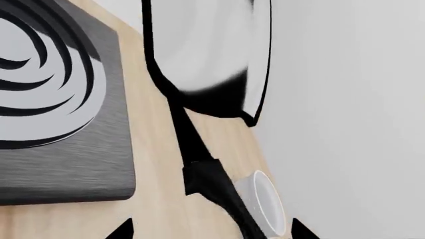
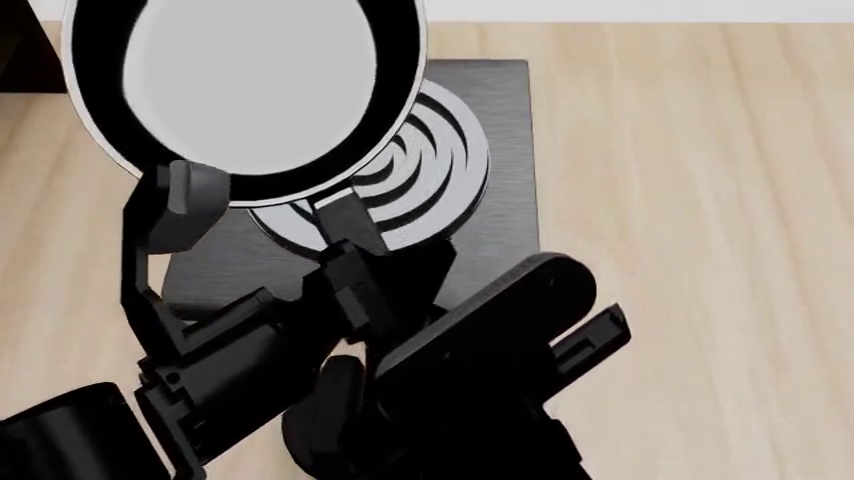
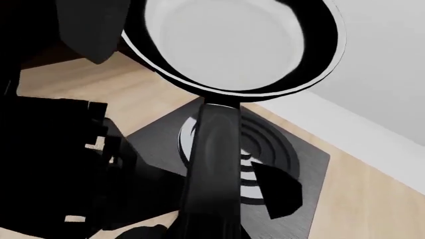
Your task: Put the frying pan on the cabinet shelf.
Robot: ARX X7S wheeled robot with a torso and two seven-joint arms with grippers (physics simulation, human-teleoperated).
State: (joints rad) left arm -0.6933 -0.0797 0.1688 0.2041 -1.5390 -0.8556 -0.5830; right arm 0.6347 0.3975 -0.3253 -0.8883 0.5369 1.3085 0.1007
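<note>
The frying pan (image 2: pixel 247 90) is held up in the air above the burner, tilted, with its glossy grey inside facing the head camera. It also shows in the right wrist view (image 3: pixel 226 45) and edge-on in the left wrist view (image 1: pixel 206 55). My right gripper (image 3: pixel 212 219) is shut on the pan's long black handle (image 3: pixel 212 159), and in the head view it grips below the pan (image 2: pixel 358 285). My left gripper (image 1: pixel 212 233) is open, its fingertips wide apart on either side of the handle. A corner of the dark cabinet shelf (image 2: pixel 24 55) shows at the far left.
A flat black square burner plate (image 2: pixel 494 150) with concentric rings lies on the light wooden counter (image 2: pixel 694 200) under the pan. It also shows in the left wrist view (image 1: pixel 66 164) and the right wrist view (image 3: pixel 299 164). A white wall (image 1: pixel 345 99) stands behind the counter.
</note>
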